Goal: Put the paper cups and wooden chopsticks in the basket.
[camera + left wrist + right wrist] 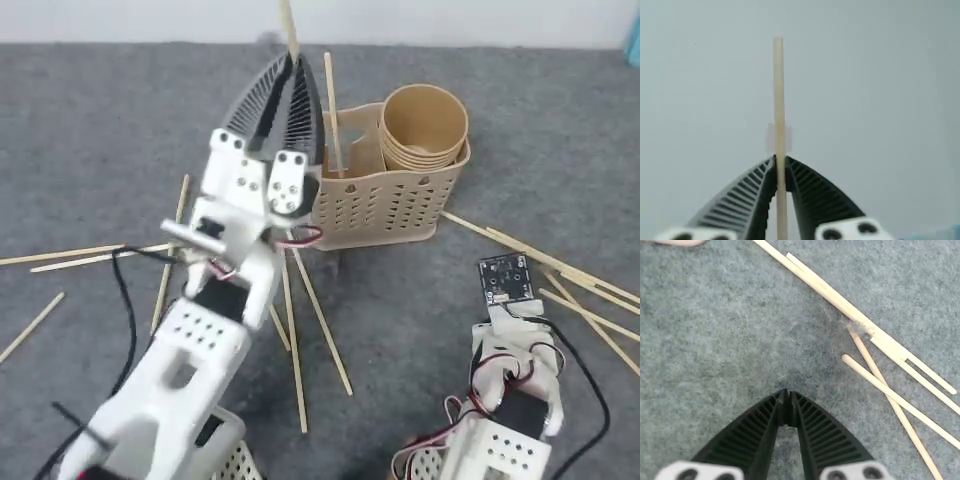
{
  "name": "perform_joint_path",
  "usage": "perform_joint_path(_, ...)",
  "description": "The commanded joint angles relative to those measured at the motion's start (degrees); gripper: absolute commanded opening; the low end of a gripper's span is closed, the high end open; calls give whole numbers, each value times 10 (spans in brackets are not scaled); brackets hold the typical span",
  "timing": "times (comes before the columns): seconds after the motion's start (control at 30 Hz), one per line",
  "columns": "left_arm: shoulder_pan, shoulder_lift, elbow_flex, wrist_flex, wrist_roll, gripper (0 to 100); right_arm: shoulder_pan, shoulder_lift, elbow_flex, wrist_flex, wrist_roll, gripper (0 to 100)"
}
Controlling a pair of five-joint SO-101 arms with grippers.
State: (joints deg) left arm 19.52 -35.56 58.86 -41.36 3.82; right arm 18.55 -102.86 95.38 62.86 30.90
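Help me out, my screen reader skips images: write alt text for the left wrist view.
The left end effector is shut on one wooden chopstick, which runs straight out between its black ridged fingers and well past their tips. Behind it is a plain pale surface.

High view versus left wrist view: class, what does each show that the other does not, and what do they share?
High view, not left wrist: the basket holding stacked paper cups, loose chopsticks on the carpet, and the right arm. Left wrist, not high: the held chopstick right to its far tip, against a plain pale backdrop. Both: the left hand shut on that chopstick.
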Motion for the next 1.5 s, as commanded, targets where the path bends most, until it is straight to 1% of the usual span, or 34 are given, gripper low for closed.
perform_joint_path(0.0, -4, 59, -7, -37, 11, 12, -1, 4, 11, 0, 7, 9)
perform_joint_path(0.1, -4, 95, -7, -40, 12, 12, -1, 4, 11, 0, 7, 9)
perform_joint_path(0.2, -4, 102, -3, -26, 13, 13, -1, 4, 11, 0, 7, 9)
perform_joint_path(0.27, -4, 101, -7, 13, 13, 17, -1, 4, 11, 0, 7, 9)
perform_joint_path(0.4, -4, 69, -12, 93, 13, 77, -1, 4, 11, 0, 8, 9)
perform_joint_path(0.57, -1, -29, -13, 236, 14, 118, -1, 3, 11, 0, 8, 9)
perform_joint_path(0.73, -11, -116, -16, 321, 14, 130, -1, 3, 11, 0, 8, 9)
perform_joint_path(0.8, -28, -146, -20, 360, 14, 127, -1, 3, 11, 0, 8, 9)
perform_joint_path(0.87, -63, -175, -32, 425, 14, 126, -1, 3, 11, 0, 8, 9)
perform_joint_path(1.07, -216, -208, -138, 716, 11, 130, -1, 4, 11, 0, 8, 9)
perform_joint_path(1.13, -253, -207, -168, 804, 12, 130, -1, 4, 11, 0, 8, 9)
perform_joint_path(1.17, -265, -207, -175, 834, 12, 130, -1, 4, 11, 0, 8, 9)
perform_joint_path(1.3, -280, -207, -165, 880, 13, 126, -1, 5, 11, 0, 8, 9)
perform_joint_path(1.47, -285, -191, -108, 880, 8, 128, -1, 5, 11, 0, 8, 9)
